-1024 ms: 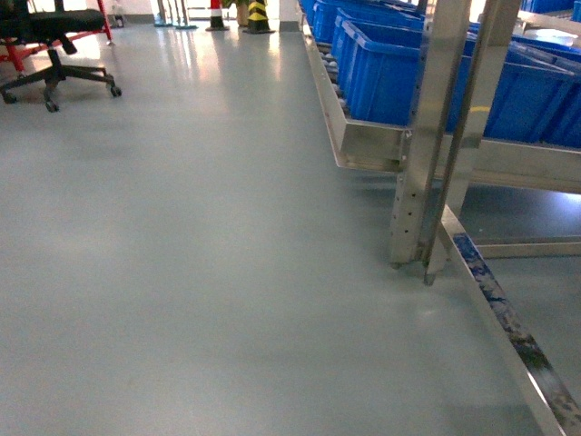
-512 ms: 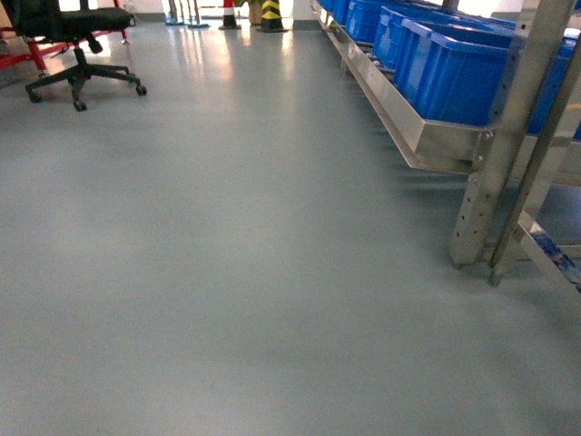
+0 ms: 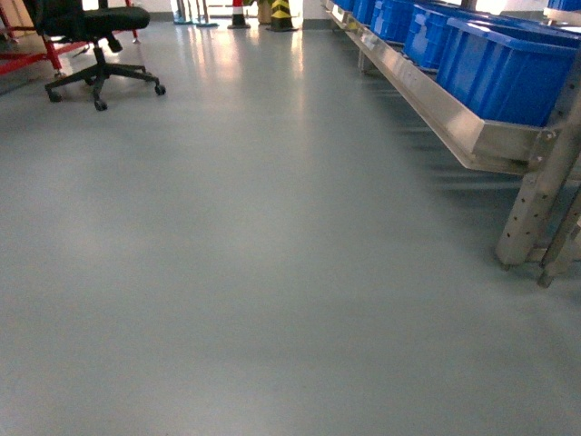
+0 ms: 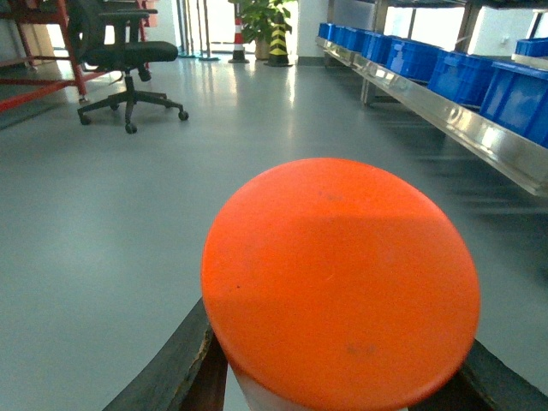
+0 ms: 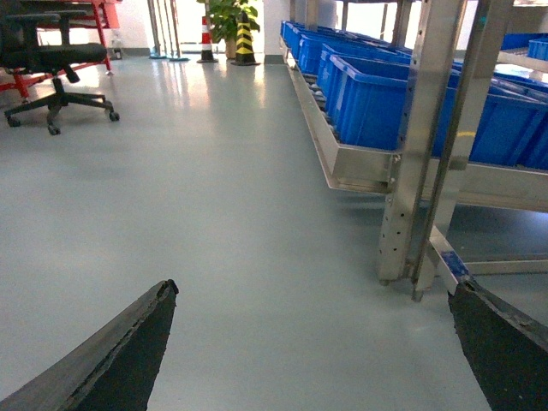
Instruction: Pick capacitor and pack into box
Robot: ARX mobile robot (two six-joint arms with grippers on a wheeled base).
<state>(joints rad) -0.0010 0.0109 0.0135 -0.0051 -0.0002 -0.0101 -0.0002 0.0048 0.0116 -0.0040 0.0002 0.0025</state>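
Clamping the left gripper (image 4: 338,342) on what is judged to be the capacitor (image 4: 341,274), a wide orange-topped piece with a strip of white side showing under the disc; pressing one dark finger against each lower flank of it, with the orange face filling most of the space just ahead of the wrist. Carrying the right gripper (image 5: 314,285) with its two dark fingers spread wide apart and nothing between them, only bare grey floor (image 5: 214,214) below and ahead. Showing neither gripper in the head view. Passing, ahead and to the right of both grippers, a steel rack (image 5: 424,145) loaded with blue bins (image 5: 368,86); leaving a black office chair (image 4: 128,60) far ahead and to the left, with a potted plant (image 4: 265,17) and a striped cone (image 4: 279,38) at the far end of the aisle. Finding no peach-pink box anywhere in the three views, so not being able to place it relative to either gripper. Judging the pick as done and the packing as not yet begun: reaching the box, lining the left gripper up over its opening, lowering the capacitor inside and releasing it all remaining, plus any lid to deal with.
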